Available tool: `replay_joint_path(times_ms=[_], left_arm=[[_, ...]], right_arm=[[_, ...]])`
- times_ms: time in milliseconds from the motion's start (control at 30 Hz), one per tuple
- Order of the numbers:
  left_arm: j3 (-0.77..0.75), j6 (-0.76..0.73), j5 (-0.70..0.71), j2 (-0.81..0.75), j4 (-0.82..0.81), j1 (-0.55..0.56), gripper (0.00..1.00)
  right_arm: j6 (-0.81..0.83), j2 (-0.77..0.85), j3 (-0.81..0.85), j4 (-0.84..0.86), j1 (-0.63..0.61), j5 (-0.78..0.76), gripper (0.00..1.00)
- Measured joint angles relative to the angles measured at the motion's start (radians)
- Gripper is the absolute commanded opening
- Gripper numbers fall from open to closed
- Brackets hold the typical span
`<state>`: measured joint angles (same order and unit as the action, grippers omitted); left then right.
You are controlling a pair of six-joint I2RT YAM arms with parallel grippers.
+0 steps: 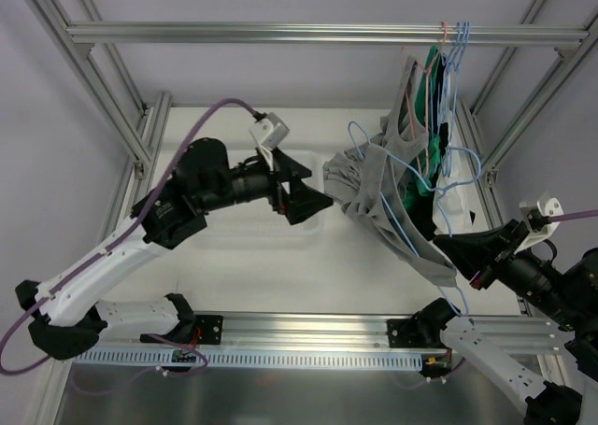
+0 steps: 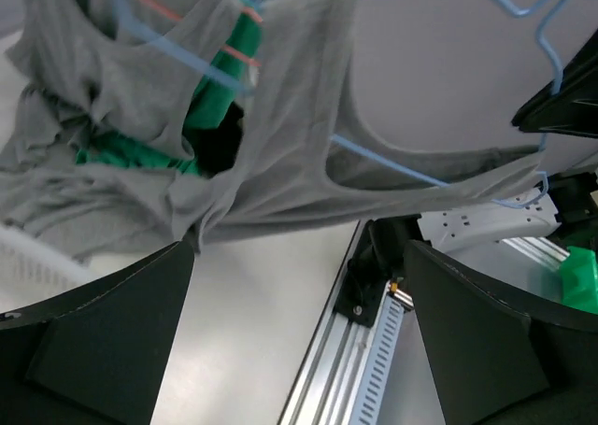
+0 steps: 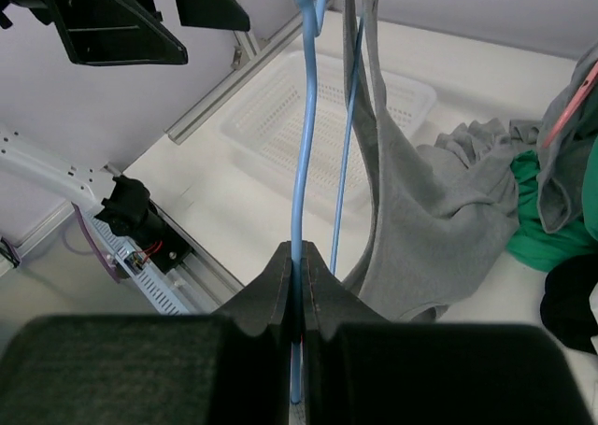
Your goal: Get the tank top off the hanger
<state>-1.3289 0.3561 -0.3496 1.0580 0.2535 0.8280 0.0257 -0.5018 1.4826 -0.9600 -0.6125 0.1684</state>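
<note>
The grey tank top (image 1: 374, 187) hangs stretched on a blue wire hanger (image 1: 411, 233), right of the table's middle. My right gripper (image 1: 460, 257) is shut on the hanger's near shoulder wire; in the right wrist view the blue hanger (image 3: 304, 163) runs straight up out of the right gripper (image 3: 299, 252), with the tank top (image 3: 420, 210) draped to its right. My left gripper (image 1: 322, 201) stands wide open just left of the bunched fabric. In the left wrist view the tank top (image 2: 280, 163) and hanger (image 2: 392, 163) lie above the left gripper (image 2: 294, 257), which holds nothing.
Green and black garments (image 1: 432, 79) hang on more hangers from the top rail (image 1: 280, 33) at the back right. A white perforated basket (image 3: 308, 126) sits on the table under the left arm. An aluminium rail (image 1: 308, 327) runs along the near edge.
</note>
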Motion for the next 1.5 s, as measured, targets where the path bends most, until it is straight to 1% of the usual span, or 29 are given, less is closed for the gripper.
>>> replay_joint_path(times_ms=[100,167,267,367,500,533,600,633,700,733,767,867,933,1000,1100,1167,1300,1400,1500], left_arm=[[-0.053,-0.12,0.164,0.089,-0.058,0.188,0.99],[-0.073,-0.187,0.265,0.14,-0.093,0.274,0.99],[-0.11,-0.257,0.381,0.227,-0.132,0.332,0.99],[-0.12,-0.297,0.466,0.285,-0.167,0.339,0.93],[-0.122,-0.332,0.541,0.33,-0.204,0.345,0.75],[-0.122,-0.341,0.553,0.338,-0.215,0.345,0.67],[-0.122,-0.354,0.579,0.347,-0.23,0.345,0.62],[-0.122,-0.358,0.591,0.349,-0.236,0.345,0.47],[-0.122,-0.366,0.597,0.349,-0.25,0.344,0.28],[-0.123,-0.369,0.597,0.349,-0.259,0.344,0.09],[-0.123,-0.367,0.599,0.349,-0.267,0.345,0.01],[-0.124,-0.374,0.62,0.349,-0.282,0.345,0.0],[-0.124,-0.372,0.66,0.349,-0.284,0.345,0.0],[-0.123,-0.37,0.728,0.347,-0.285,0.345,0.0],[-0.119,-0.358,0.867,0.332,-0.283,0.345,0.0],[-0.117,-0.352,0.97,0.312,-0.282,0.345,0.0],[-0.121,-0.368,1.142,0.275,-0.293,0.345,0.0],[-0.126,-0.375,1.202,0.271,-0.297,0.345,0.0],[-0.125,-0.37,1.205,0.27,-0.288,0.354,0.0]], right_arm=[[-0.005,0.001,0.003,-0.036,0.0,0.001,0.0],[-0.007,0.001,0.003,-0.054,0.0,0.01,0.0],[-0.007,0.001,0.003,-0.068,0.0,0.026,0.0],[-0.007,0.001,0.003,-0.075,0.0,0.029,0.0],[-0.007,0.001,0.004,-0.077,0.0,0.041,0.0],[-0.007,0.001,0.004,-0.077,0.0,0.045,0.0],[-0.007,0.001,0.004,-0.077,0.0,0.056,0.0],[-0.007,0.001,0.004,-0.077,0.0,0.061,0.0],[-0.007,0.002,0.004,-0.076,0.0,0.073,0.0],[-0.007,0.002,0.004,-0.076,0.0,0.079,0.0],[-0.006,0.003,0.004,-0.074,0.0,0.081,0.0],[-0.003,0.01,-0.005,-0.066,0.0,0.074,0.0],[0.006,0.02,-0.022,-0.066,0.0,0.063,0.0],[0.021,0.028,-0.042,-0.068,0.0,0.048,0.0],[0.051,0.037,-0.073,-0.075,0.0,0.048,0.0],[0.077,0.043,-0.094,-0.08,0.0,0.083,0.0],[0.144,0.076,-0.129,-0.077,0.0,0.241,0.0],[0.185,0.138,-0.143,-0.058,0.0,0.302,0.0],[0.214,0.233,-0.147,-0.019,0.0,0.311,0.0]])
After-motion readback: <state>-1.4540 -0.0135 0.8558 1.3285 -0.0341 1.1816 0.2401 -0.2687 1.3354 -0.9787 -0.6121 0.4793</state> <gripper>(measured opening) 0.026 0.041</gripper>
